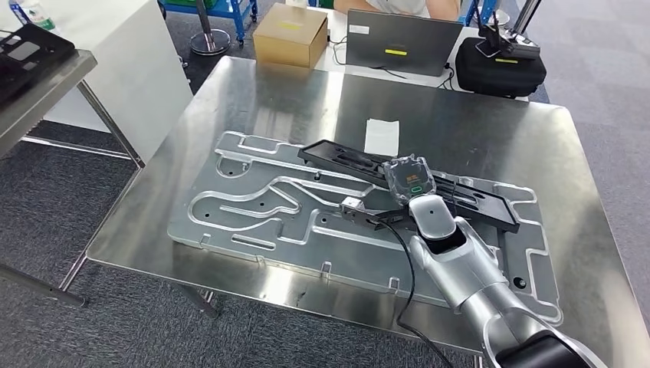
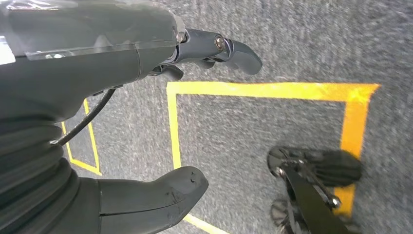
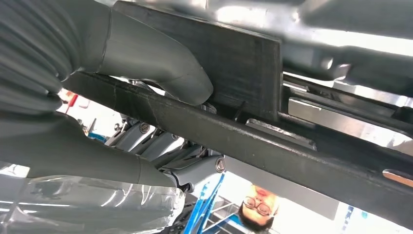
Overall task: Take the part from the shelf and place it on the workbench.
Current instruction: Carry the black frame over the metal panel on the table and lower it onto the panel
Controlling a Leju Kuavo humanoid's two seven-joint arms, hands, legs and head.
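A long flat black part (image 1: 337, 159) lies slantwise across the grooved aluminium plate (image 1: 253, 207) on the steel workbench (image 1: 268, 100). My right hand (image 1: 410, 182) grips it near its middle. In the right wrist view the thumb (image 3: 165, 73) presses on one face of the black part (image 3: 292, 156) and the fingers curl under the other. Whether the part touches the plate I cannot tell. My left hand (image 2: 97, 63) hangs over grey carpet, with its thumb and fingers apart and nothing between them.
A white slip of paper (image 1: 381, 136) lies on the bench beyond the part. A cardboard box (image 1: 291, 34), a laptop (image 1: 398, 42) and a black bag (image 1: 500, 70) stand at the far edge, with a person behind. A shelf (image 1: 34, 65) stands at the left.
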